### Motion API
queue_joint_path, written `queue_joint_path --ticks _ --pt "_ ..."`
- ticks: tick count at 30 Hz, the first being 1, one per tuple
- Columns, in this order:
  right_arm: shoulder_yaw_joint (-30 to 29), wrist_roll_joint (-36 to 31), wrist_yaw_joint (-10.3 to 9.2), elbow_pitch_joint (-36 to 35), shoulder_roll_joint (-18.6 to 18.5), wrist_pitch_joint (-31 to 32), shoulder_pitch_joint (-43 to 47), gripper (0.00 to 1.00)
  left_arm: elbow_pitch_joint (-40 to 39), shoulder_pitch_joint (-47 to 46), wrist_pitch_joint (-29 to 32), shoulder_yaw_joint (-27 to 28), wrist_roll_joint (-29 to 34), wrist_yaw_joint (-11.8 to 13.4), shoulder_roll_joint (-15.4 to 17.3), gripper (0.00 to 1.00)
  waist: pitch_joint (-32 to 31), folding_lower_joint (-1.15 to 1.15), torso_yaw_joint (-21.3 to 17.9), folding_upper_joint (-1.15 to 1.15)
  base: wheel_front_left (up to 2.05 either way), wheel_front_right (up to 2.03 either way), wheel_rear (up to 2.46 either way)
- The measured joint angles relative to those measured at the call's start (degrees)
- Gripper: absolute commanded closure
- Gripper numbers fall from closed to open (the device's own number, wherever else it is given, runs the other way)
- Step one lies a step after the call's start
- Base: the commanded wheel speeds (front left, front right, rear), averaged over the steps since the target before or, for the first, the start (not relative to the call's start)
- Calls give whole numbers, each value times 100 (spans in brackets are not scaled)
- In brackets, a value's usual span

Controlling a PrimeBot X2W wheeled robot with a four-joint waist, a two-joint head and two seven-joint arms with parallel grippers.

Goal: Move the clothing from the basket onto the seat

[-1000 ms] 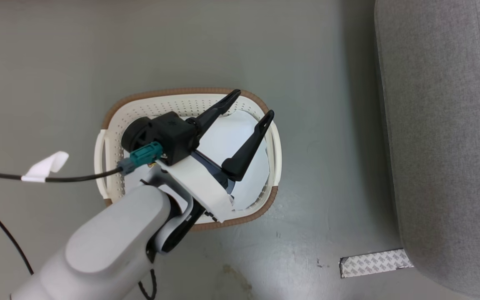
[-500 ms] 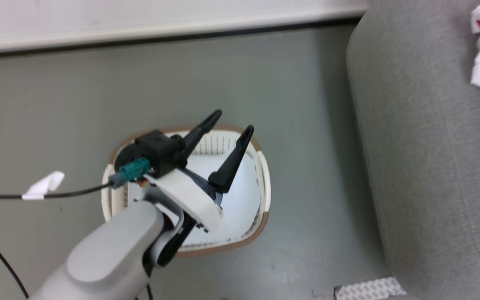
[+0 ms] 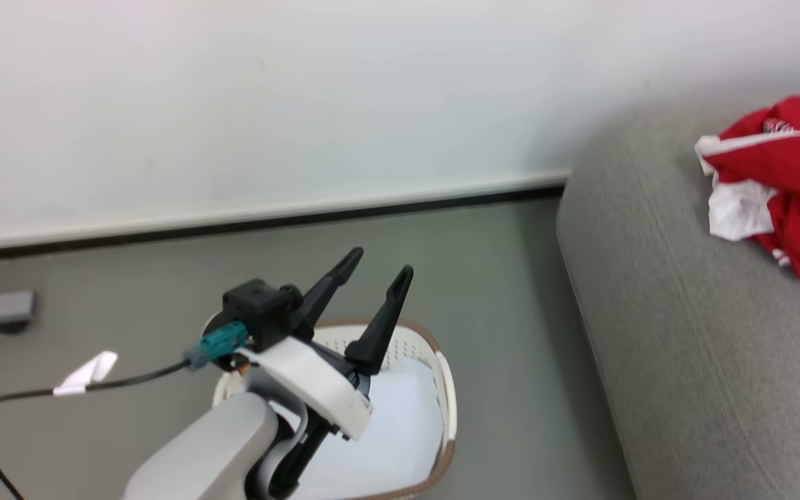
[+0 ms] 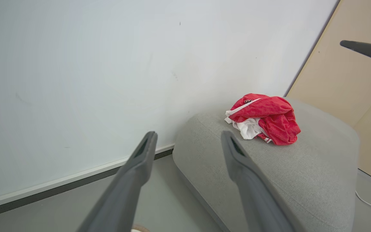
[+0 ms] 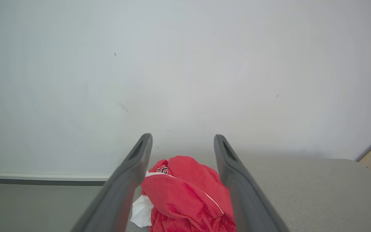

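Lying crumpled on the seat (image 4: 301, 180), the clothing (image 4: 269, 117), white wall (image 4: 76, 64) behind

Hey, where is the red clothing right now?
The clothing lies bunched on the seat, at the far right of the head view, well apart from the basket standing on the floor at the lower middle.

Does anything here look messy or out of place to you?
Only mildly. The clothing lies in a crumpled heap on the seat, with its red and white folds bunched rather than spread flat. The basket stands upright on the floor, and a pale pad shows inside it. Nothing looks spilled or damaged.
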Motion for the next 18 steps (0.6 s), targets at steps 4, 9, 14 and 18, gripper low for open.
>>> queue_joint_path --ticks 4,9,14,18 --pt "-47 13 0 -285 123 -218 216 0 -75 184 -9 103 1 22 11 0 -268 0 106 0 0 0 0" --pt "-105 64 -1 -628 455 -554 617 0 -237 560 -36 475 -47 110 87 0 -582 0 331 0 0 0 0" --pt "-218 58 -1 -971 917 -980 1107 0 -391 1044 -42 1104 -21 275 137 0 -775 0 540 0 0 0 0" --pt "-326 -163 -1 -1081 1185 -1296 1716 0 -474 1511 -42 1641 115 422 131 0 -932 0 666 0 0 0 0"
